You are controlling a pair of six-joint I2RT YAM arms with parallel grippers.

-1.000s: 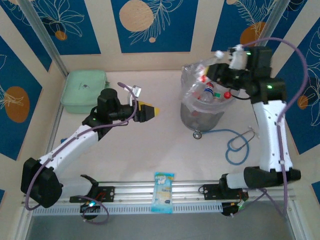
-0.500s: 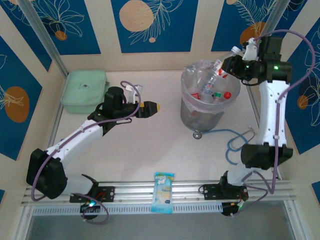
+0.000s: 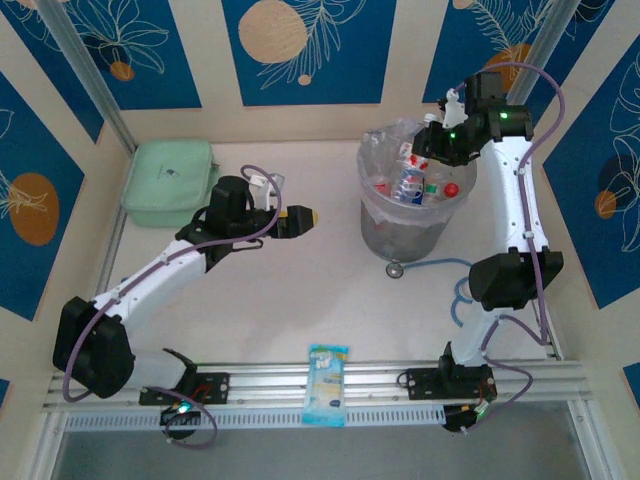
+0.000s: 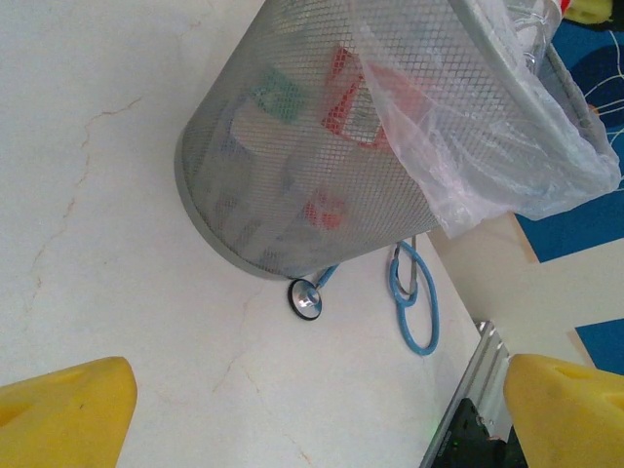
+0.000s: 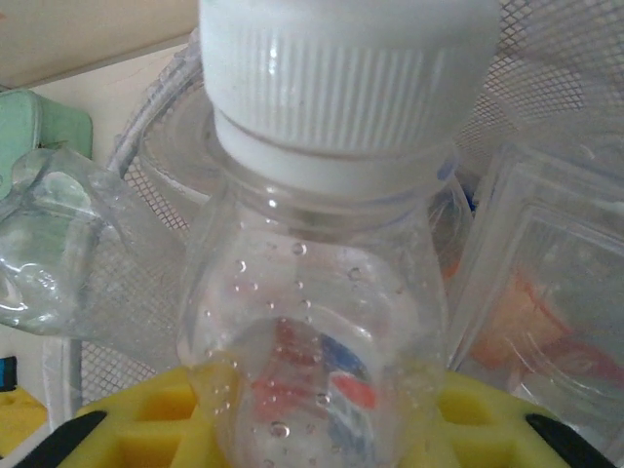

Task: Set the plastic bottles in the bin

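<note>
The bin (image 3: pixel 400 238) is a round grey mesh wastebasket with a clear bag, standing at the back right with several plastic bottles (image 3: pixel 406 186) inside. My right gripper (image 3: pixel 436 141) hangs over the bin's far rim. It is shut on a clear plastic bottle (image 5: pixel 312 292) with a white cap and a red-and-blue label, which points down into the bin (image 5: pixel 146 166). My left gripper (image 3: pixel 300 217) is open and empty, to the left of the bin and above the table. In the left wrist view its yellow fingertips (image 4: pixel 63 414) stand wide apart, facing the bin (image 4: pixel 292 175).
A mint-green lidded box (image 3: pixel 168 180) sits at the back left. A blue stethoscope (image 3: pixel 475 290) lies at the bin's foot on the right, its chest piece (image 4: pixel 306 299) against the bin's base. A blue-and-white packet (image 3: pixel 327 385) lies on the front rail.
My right arm has swung from behind the bin's right side to over its rim, tipping the held bottle down into it. The left arm turned slightly early on, then held still.
</note>
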